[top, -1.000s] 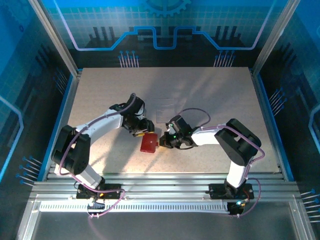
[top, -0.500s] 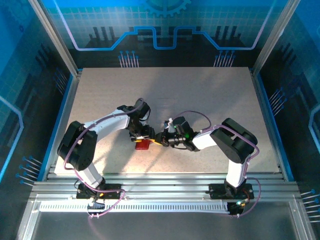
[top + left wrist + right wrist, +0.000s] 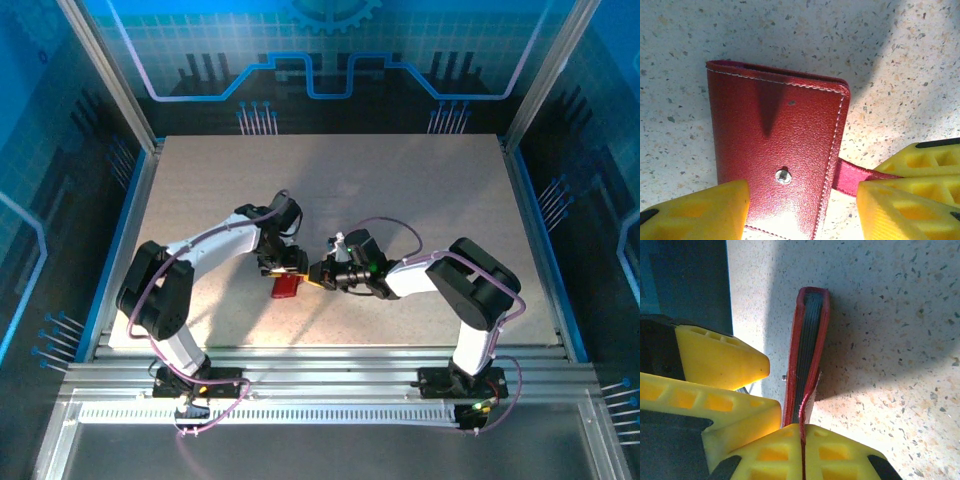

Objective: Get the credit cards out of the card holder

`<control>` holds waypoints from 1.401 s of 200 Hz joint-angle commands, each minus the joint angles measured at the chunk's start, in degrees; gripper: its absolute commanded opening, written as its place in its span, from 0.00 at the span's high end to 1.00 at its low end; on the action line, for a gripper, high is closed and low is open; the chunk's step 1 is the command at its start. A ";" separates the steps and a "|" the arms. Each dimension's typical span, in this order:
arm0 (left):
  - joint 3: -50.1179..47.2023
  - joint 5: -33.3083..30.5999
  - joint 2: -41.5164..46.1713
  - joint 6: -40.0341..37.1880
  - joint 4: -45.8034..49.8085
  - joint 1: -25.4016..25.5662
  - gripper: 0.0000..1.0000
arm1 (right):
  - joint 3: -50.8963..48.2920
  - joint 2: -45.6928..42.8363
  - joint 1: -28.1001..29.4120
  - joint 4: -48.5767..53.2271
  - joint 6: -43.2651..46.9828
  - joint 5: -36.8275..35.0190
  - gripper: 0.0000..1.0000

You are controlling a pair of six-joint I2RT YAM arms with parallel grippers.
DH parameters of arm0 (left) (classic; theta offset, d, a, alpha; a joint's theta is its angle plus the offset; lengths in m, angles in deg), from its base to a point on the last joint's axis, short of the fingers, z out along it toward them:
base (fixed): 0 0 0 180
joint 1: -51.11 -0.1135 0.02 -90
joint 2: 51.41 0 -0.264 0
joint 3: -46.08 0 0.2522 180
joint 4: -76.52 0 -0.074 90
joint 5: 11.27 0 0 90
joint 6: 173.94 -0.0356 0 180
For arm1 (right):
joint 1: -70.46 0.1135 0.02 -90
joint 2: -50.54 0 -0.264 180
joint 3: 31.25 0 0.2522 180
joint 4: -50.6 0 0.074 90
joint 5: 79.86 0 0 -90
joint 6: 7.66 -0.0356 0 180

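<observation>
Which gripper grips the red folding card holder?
The right gripper, jaws shut on the clasp tab of the red folding card holder; the left gripper stands open.

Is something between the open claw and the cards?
Yes: the red card holder itself, folded shut between the left gripper and the cards; only their dark edges show between its covers.

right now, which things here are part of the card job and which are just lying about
Job: card holder; dark edges inside it, likely cards; right jaws shut on its clasp tab; left jaws open beside it.
Lying about: speckled table; blue enclosure walls.
</observation>
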 commanded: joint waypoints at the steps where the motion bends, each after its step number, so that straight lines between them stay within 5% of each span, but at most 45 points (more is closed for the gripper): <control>1: 1.43 -1.52 -1.07 -2.04 2.94 0.22 0.41 | 1.85 -2.13 0.46 0.68 1.30 1.05 1.00; 205: -1.11 -1.16 2.90 -2.54 1.18 -4.19 0.45 | 2.49 -5.31 -0.44 8.62 4.79 -0.33 1.00; 280: -2.40 2.04 4.60 -2.36 -0.27 -6.30 0.38 | 2.74 -7.10 -2.35 13.70 7.81 -0.20 1.00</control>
